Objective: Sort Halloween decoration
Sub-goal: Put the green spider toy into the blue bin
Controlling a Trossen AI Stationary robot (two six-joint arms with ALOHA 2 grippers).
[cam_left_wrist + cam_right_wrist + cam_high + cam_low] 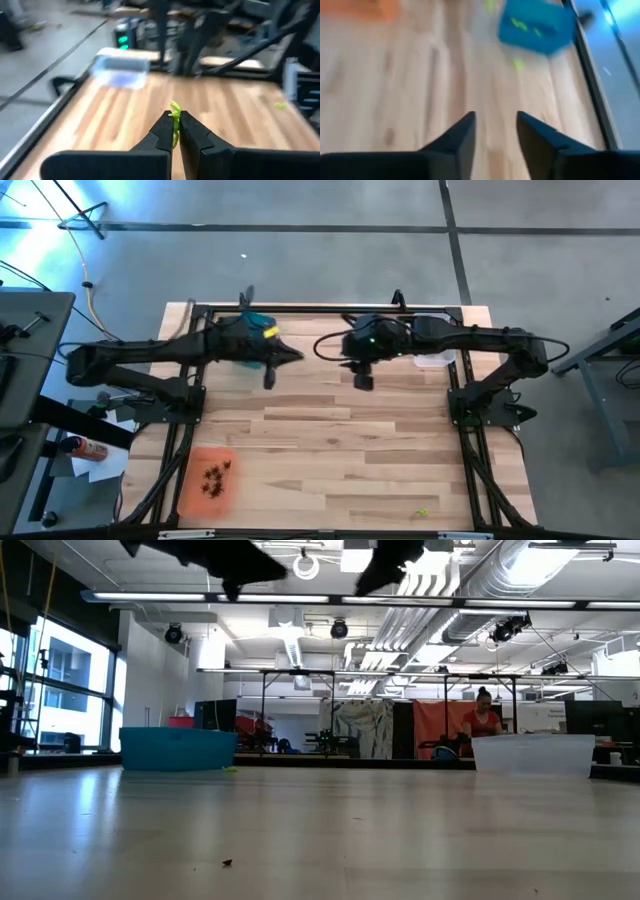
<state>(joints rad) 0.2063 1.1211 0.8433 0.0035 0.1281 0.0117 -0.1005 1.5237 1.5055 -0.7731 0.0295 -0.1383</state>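
My left gripper [175,131] [297,356] hangs above the table next to the teal tray [256,323], shut on a lime green spiky trinket [175,116]. My right gripper [495,131] [352,352] is open, holds nothing and hovers near the table's middle, facing the teal tray [537,25]. Green trinkets lie in that tray. One green trinket [518,63] rests on the table beside it, and another [422,513] lies near the near edge. Several dark trinkets [216,477] sit in the orange tray [195,495]. A dark speck [227,862] lies on the bare table. My left gripper pinches the lime green trinket between its two fingertips [162,129]. The trinket's spiky top [175,107] sticks out past the tips. It is lifted clear of the table.
The clear tray [436,359] [533,753] stands at the far right beside the right arm. A black frame runs along the table's left, far and right edges. Bare wood lies between the trays. A person in red [482,720] sits far behind the table.
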